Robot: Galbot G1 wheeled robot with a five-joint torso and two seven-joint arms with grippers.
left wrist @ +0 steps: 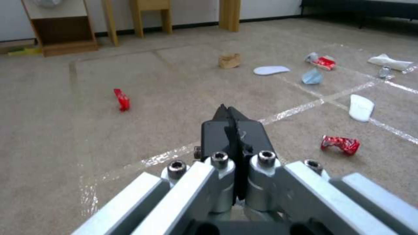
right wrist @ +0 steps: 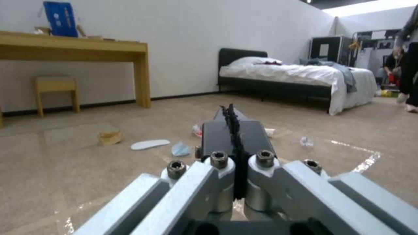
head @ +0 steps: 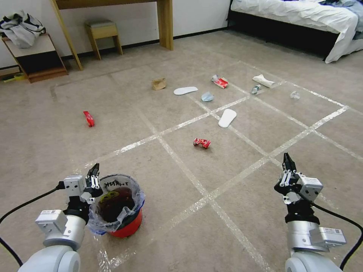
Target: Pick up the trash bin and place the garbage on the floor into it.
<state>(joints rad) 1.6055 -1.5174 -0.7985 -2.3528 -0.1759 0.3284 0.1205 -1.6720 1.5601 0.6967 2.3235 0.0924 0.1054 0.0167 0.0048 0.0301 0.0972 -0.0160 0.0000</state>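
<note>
The left end effector [head: 93, 172], fingers pressed together, is hovering just beside the red trash bin [head: 124, 226], which is standing on the carpeted floor [head: 234, 226] immediately to its right; picking the bin up well probably means parting the fingers and pinching the rim through the bluish bag liner [head: 130, 204] without tearing it; the liner is bearing black lettering at the rim; the right end effector [head: 288, 161], likewise closed on nothing, is waiting well apart, with a crumpled red wrapper [head: 202, 142] lying ahead of it.
</note>
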